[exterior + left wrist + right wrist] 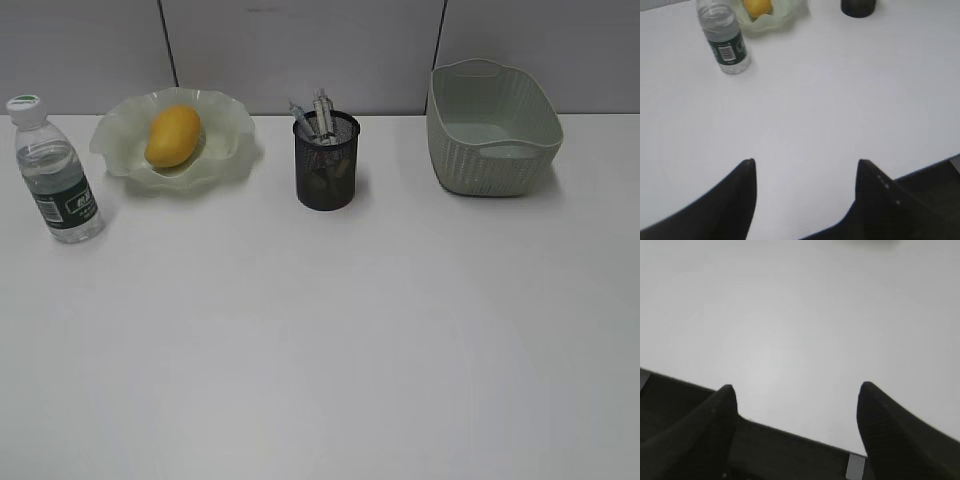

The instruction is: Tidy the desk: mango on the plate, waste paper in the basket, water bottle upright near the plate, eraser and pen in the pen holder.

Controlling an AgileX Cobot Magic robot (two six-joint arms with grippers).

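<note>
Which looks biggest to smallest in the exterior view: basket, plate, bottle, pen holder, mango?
1. Plate and basket: too alike to rank; the plate spreads wider, the basket is deeper.
2. Bottle and pen holder: close; the bottle stands nearer the camera, so unsure.
3. Mango: smallest.
</note>
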